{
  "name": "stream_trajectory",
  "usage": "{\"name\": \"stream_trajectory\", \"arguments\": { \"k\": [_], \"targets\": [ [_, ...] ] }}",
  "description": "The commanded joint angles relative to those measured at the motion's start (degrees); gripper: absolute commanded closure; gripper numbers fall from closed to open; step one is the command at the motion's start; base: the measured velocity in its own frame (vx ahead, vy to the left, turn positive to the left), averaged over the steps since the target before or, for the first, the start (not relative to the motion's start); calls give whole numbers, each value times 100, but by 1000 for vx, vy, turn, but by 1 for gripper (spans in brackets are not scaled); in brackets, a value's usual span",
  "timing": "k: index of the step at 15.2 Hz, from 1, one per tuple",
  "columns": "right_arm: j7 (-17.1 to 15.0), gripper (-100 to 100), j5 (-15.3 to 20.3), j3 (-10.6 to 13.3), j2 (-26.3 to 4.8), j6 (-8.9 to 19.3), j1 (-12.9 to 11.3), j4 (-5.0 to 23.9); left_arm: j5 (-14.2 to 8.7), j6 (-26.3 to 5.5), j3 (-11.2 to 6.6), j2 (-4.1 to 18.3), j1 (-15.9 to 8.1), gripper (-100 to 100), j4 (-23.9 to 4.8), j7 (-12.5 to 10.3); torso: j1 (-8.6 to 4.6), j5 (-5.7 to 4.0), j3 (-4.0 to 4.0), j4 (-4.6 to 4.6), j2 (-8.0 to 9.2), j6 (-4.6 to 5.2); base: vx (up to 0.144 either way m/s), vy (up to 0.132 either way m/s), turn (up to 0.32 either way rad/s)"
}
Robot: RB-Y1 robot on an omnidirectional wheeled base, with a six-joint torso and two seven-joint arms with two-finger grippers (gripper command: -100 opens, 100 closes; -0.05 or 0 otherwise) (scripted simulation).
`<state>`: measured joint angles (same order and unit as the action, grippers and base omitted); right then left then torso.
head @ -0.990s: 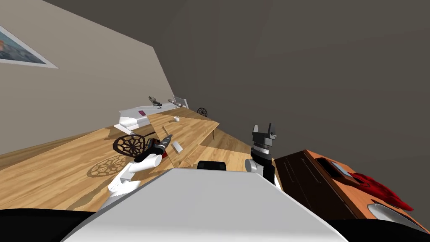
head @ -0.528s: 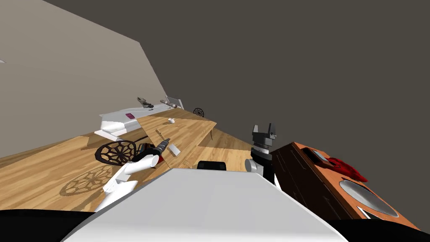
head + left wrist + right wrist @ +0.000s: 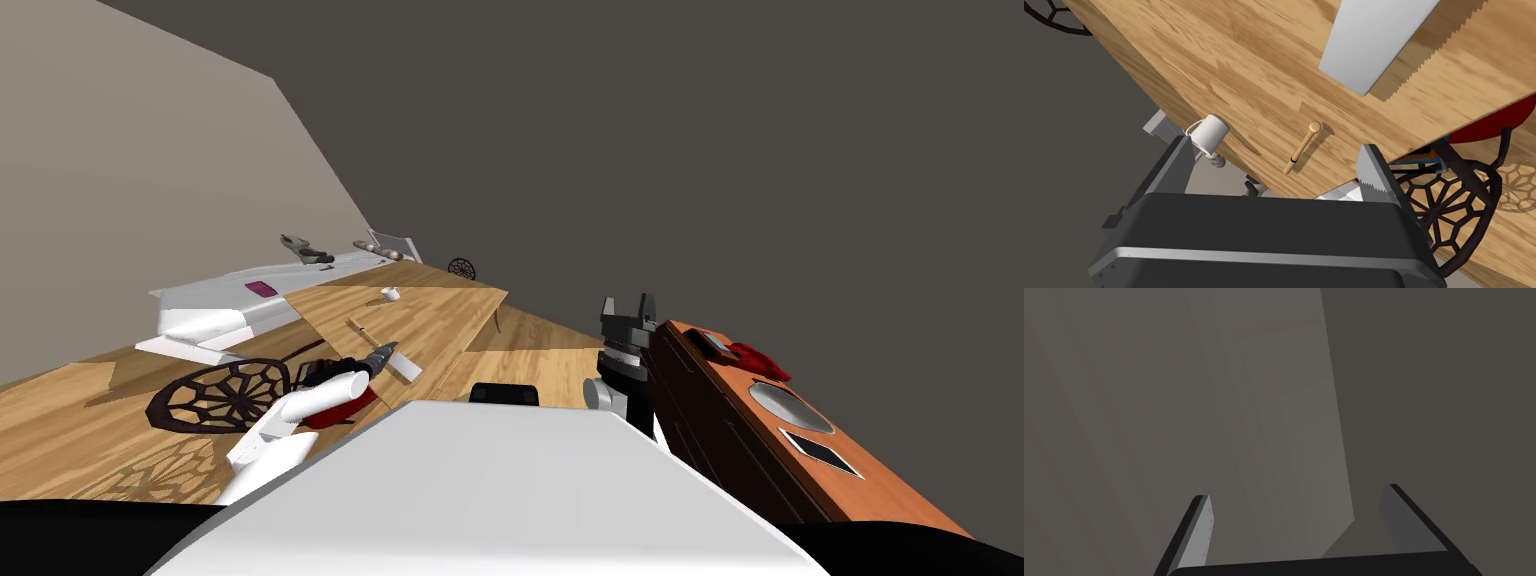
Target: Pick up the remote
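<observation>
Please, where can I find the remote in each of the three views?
Head view: the remote lies on the table, just beyond the left end effector.
Left wrist view: the remote, a grey slab, lies ahead of the open end effector.
Right wrist view: the right end effector, open, points up.
Shared landmark: the white mug on the table.

Head camera looks down on the table [image 3: 440, 320]; left wrist camera sees it close.
</observation>
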<state>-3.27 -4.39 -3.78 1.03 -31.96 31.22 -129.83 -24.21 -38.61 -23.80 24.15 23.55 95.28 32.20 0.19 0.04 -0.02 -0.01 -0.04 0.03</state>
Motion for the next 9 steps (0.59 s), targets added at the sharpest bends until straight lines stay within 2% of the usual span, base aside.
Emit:
{"name": "stream_trajectory", "arguments": {
  "k": [1,2,4,5,7,8,9],
  "targets": [
    [0,0,0,0,0,0,0,0,-13,-252,-43,8,-27,-100,-44,39,0,0,0,0,0,0,-12,34,-89],
    [0,0,0,0,0,0,1,0,-103,-395,-155,42,-59,-100,-219,160,-1,0,0,0,-1,-4,-8,30,-193],
    [0,0,0,0,0,0,0,0,-103,-578,-155,42,-59,-100,-219,160,-1,0,-1,0,-3,0,-8,32,-164],
    [0,0,0,0,0,0,1,0,-192,-730,-265,72,-90,-100,-390,279,-2,0,-2,-1,-3,-4,-8,36,-194],
    [0,0,0,0,0,0,0,0,-192,-896,-265,72,-90,-100,-390,279,2,1,-2,-1,-3,-1,-11,39,-165],
    [0,0,0,-1,0,0,1,0,-278,-1039,-372,99,-121,-100,-558,395,0,0,-2,-1,-3,-4,-13,31,-214],
    [0,0,0,0,0,0,0,0,-278,-1160,-372,99,-121,-100,-558,395,-1,0,-1,0,-2,0,-15,34,-251]
  ]
}}
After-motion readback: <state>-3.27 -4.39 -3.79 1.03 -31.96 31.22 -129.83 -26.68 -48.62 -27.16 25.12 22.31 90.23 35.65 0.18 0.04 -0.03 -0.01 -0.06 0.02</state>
